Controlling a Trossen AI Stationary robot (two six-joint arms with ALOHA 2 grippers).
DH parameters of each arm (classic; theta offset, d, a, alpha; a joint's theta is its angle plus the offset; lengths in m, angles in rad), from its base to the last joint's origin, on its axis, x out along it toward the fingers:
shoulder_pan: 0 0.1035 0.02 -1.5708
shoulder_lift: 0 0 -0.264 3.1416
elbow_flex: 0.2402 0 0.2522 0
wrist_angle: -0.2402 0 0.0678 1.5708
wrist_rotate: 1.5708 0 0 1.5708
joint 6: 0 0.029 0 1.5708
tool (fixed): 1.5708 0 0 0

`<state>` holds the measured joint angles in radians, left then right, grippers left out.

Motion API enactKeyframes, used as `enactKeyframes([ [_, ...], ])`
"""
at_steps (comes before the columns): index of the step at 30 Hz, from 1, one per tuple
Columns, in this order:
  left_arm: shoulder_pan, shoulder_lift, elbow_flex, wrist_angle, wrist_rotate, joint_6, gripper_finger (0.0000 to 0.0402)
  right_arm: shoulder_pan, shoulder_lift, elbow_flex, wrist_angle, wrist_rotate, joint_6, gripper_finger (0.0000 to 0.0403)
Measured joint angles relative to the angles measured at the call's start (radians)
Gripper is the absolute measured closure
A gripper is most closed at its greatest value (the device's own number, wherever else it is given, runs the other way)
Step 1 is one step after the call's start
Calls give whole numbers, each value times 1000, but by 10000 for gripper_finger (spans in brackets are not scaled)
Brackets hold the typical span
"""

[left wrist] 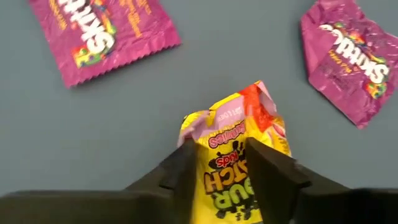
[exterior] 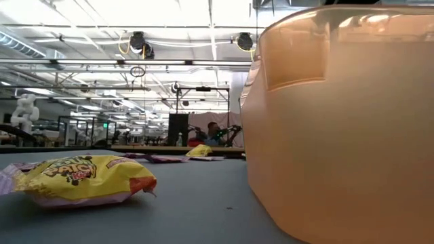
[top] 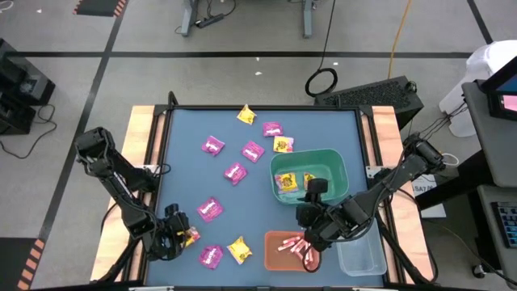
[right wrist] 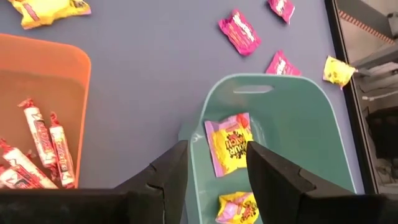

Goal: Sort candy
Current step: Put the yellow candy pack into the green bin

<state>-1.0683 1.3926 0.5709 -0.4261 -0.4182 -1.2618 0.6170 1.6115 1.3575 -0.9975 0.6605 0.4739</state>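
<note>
Magenta packets (top: 235, 172) and yellow packets (top: 246, 115) lie scattered flat on the blue table top. My left gripper (top: 182, 236) is near the table's near left corner, closing on a yellow packet (left wrist: 233, 149). My right gripper (top: 315, 192) hangs open over the green bin's (top: 339, 166) near wall, holding nothing. Two yellow packets (right wrist: 230, 143) lie on the green bin's floor. Pink-white sticks (right wrist: 43, 143) lie in the orange bin (top: 279, 257). Another yellow packet (exterior: 81, 179) lies loose beside the orange bin (exterior: 339, 129). My left gripper is closing on the yellow packet with its two fingers (left wrist: 183, 168), across the packet's width. The packet's crumpled far end (left wrist: 249, 106) sticks out beyond the fingertips. Whether the packet is lifted clear of the table, I cannot tell.
A clear bin (top: 359, 257) stands at the near right corner, right of the orange bin. Two magenta packets (left wrist: 99, 34) lie just beyond my left gripper. Wooden rails (top: 137, 153) border the table's left and right sides. The table's left middle has open surface.
</note>
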Motion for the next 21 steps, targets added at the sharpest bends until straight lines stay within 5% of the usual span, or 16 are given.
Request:
enactKeyframes([
  [5,0,1,17,2,-13,39,345,0,0,0,62,0,-35,250],
  [10,0,1,47,6,-37,98,393,0,0,0,331,-29,-170,250],
  [15,11,1,109,-2,-97,191,391,1,0,-39,653,-91,-381,250],
  [21,62,-7,231,1,-237,474,388,-9,75,-100,1173,-236,-601,250],
])
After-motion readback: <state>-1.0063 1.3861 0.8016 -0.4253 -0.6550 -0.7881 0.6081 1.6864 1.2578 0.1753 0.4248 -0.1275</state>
